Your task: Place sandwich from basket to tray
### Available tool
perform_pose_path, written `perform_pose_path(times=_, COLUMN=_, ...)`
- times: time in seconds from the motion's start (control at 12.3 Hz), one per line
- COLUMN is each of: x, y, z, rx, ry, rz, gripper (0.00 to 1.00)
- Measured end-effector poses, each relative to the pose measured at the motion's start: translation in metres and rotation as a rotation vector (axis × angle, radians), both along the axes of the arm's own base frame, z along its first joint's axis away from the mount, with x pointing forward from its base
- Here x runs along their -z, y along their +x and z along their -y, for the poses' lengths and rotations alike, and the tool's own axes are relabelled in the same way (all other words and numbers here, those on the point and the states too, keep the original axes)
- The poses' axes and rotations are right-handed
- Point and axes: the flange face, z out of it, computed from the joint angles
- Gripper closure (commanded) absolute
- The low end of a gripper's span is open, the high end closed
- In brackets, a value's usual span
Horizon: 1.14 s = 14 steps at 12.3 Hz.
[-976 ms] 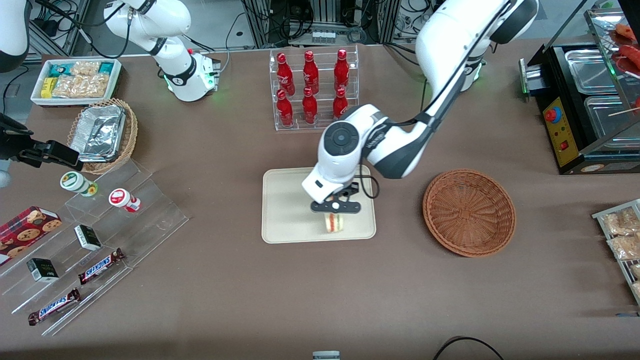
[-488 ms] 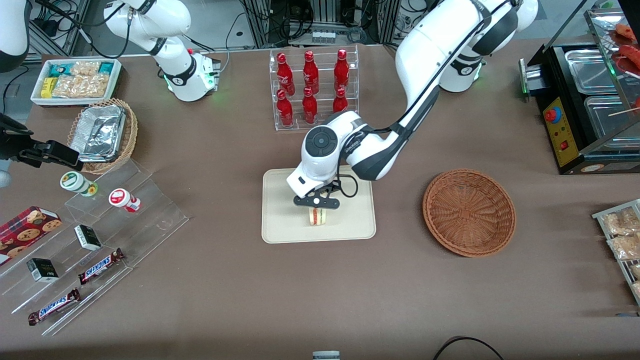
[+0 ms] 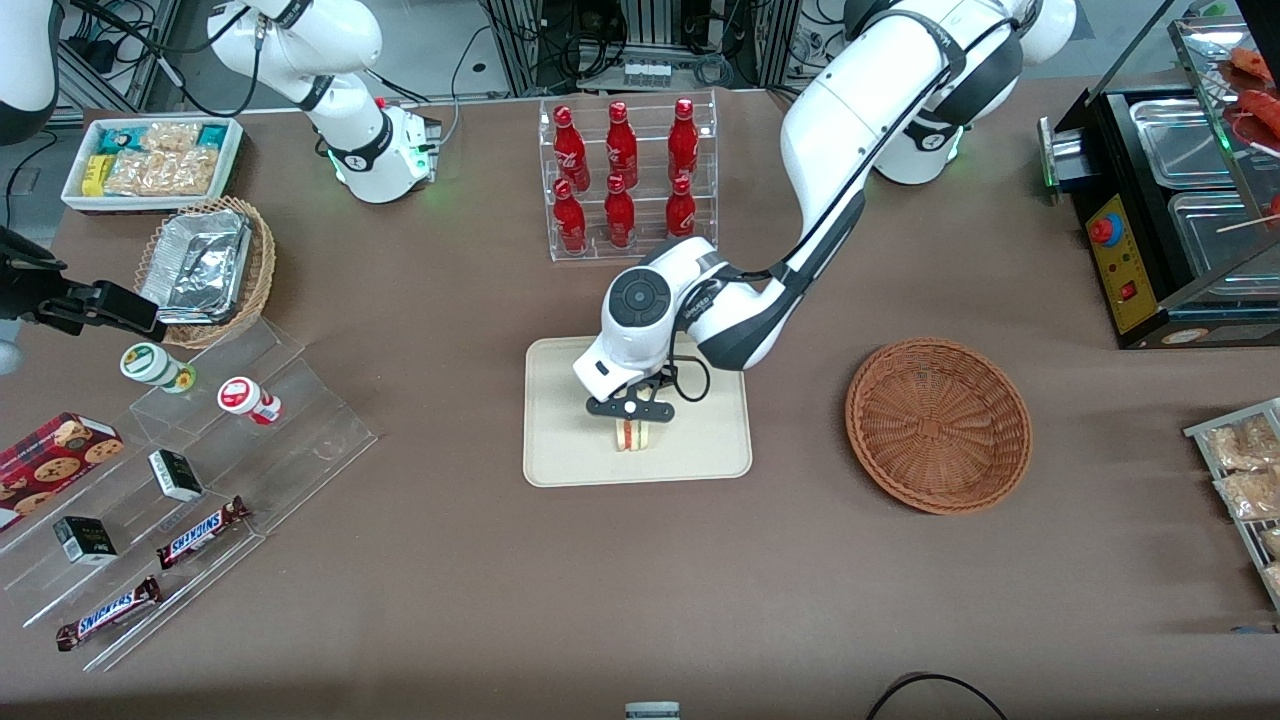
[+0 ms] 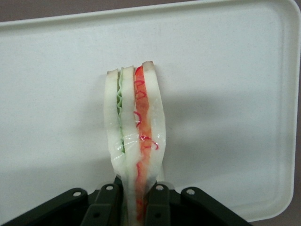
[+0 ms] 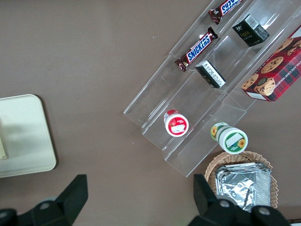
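I have the gripper (image 3: 631,424) over the middle of the tray (image 3: 560,455), and its fingers (image 4: 159,207) are pinching the sandwich (image 3: 631,436) by the bread faces on either side. From the wrist camera the sandwich (image 4: 135,141) stands on edge between the fingers, its cut edge toward the lens: green filling in one seam, red and orange in the next, pale bread outside. It bows a little along its length away from the fingers. Directly beneath the fingers I see only the cream floor of the tray (image 4: 225,70), with a soft shadow beside the wedge; I cannot tell whether the sandwich's lower edge is touching the tray or just above it. The basket (image 3: 938,425) sits on the brown surface (image 3: 640,590) well apart from the fingers, toward the working arm's end, with nothing in it that I can see. The rack of red bottles (image 3: 625,180) stands farther from the front camera than the fingers.
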Motion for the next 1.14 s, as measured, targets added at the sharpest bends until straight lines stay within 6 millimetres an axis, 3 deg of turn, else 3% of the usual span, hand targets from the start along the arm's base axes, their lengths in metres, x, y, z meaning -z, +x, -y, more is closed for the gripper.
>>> perform_pose_path(times=0.08, x=0.001, y=0.0, z=0.0, rx=-0.001, ry=-0.001, rz=0.0, gripper=0.02)
perform_pose_path(times=0.41, x=-0.004, y=0.004, z=0.001, rx=-0.003, ry=-0.009, rz=0.01, gripper=0.0)
perform_pose_path(times=0.57, x=-0.023, y=0.01, z=0.003, rx=-0.014, ry=-0.027, rz=0.033, gripper=0.0)
perform_pose_path(times=0.89, x=-0.106, y=0.018, z=-0.007, rx=-0.072, ry=-0.015, rz=0.078, gripper=0.0)
perform_pose_path(times=1.14, x=-0.173, y=0.031, z=-0.045, rx=-0.144, ry=0.058, rz=0.107, gripper=0.0)
